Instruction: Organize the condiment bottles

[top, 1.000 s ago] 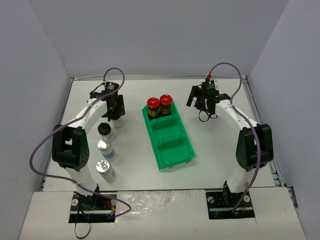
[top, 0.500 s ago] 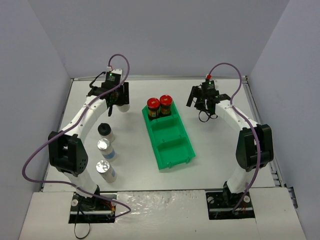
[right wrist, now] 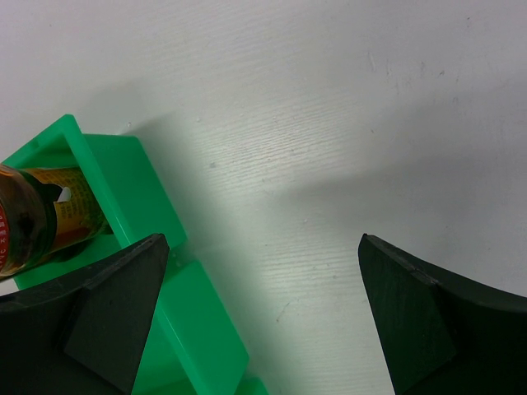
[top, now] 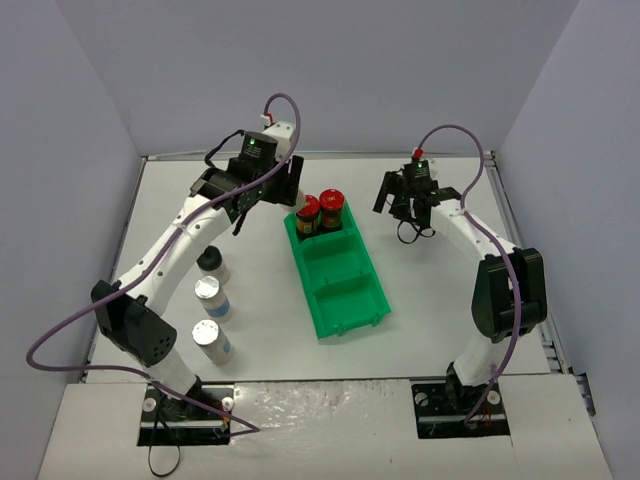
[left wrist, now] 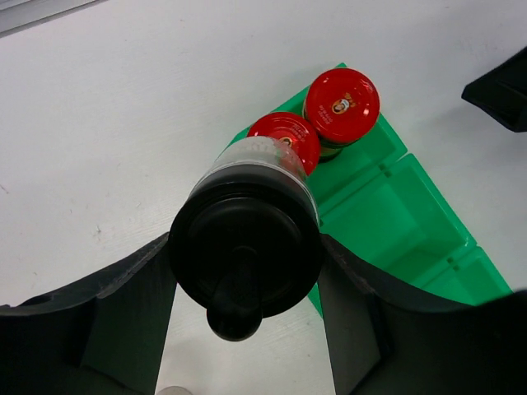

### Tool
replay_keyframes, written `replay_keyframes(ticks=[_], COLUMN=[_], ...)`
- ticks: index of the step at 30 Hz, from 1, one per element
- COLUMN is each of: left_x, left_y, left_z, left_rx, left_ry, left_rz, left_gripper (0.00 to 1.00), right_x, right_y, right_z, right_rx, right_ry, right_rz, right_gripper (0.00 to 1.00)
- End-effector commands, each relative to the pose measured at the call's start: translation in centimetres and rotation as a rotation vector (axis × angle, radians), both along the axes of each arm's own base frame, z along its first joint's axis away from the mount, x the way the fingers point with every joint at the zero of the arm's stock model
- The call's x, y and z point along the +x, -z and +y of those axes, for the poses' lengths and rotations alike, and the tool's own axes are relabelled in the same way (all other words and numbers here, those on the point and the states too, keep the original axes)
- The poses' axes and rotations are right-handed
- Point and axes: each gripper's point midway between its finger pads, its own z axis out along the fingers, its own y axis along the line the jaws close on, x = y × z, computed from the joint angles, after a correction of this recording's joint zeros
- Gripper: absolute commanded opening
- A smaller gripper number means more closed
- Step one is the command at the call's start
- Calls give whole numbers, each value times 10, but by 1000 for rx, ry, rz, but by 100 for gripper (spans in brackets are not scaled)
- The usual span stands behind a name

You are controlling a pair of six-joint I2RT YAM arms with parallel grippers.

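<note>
Three waiting: a pale plastic bottle with a black cap (top: 210, 262) and two clear bottles with silver caps (top: 208, 292) (top: 206, 335) stand upright in a column on the white tabletop (top: 440, 300), at 8 o'clock from the bin.
One in transit: the left fingers (left wrist: 123, 321) clamp a second pale bottle with a black flip cap (left wrist: 247, 239) by its sides. It hangs off the bin's 11 o'clock corner, just beside the jars.
Two stowed: the pair of dark glass jars with red metal caps (top: 309, 214) sits upright and touching in the 12 o'clock compartment of the green three-compartment plastic bin (top: 352, 300).
Right side: the right fingers (right wrist: 107, 304) are spread wide and hold nothing, at 2 o'clock from the bin.
Progress: roughly a third done, as I judge it. The middle and 6 o'clock compartments are bare, and four bottles have yet to go in.
Materials: the caps are round, the red ones glossy with a printed centre and the black one matte with a moulded tab. The bin is smooth, thin-walled and rectangular. The tabletop is flat, matte and faintly scuffed.
</note>
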Motion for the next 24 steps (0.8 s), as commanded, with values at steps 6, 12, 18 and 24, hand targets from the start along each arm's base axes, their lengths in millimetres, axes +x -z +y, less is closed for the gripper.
replay_keyframes(ticks=[6,12,18,24], left_x=[-17,-26,-32,-43], left_y=[-51,-42,-14,10], left_z=[-54,-94,-131,-150], left_rx=[-50,-29,10,38], left_ry=[165,272,343,385], left_rz=[-129,-112,-60,-20], left_gripper=[0,0,0,0], right_x=[12,9,3,0], right_y=[-54,-60,-60,-59], right_z=[-31,-47,-56,-63], right_rx=[-21,-32,-35,-36], right_ry=[116,169,192,203], right_rz=[-149,-168,-167,-166], right_gripper=[100,100,100,100])
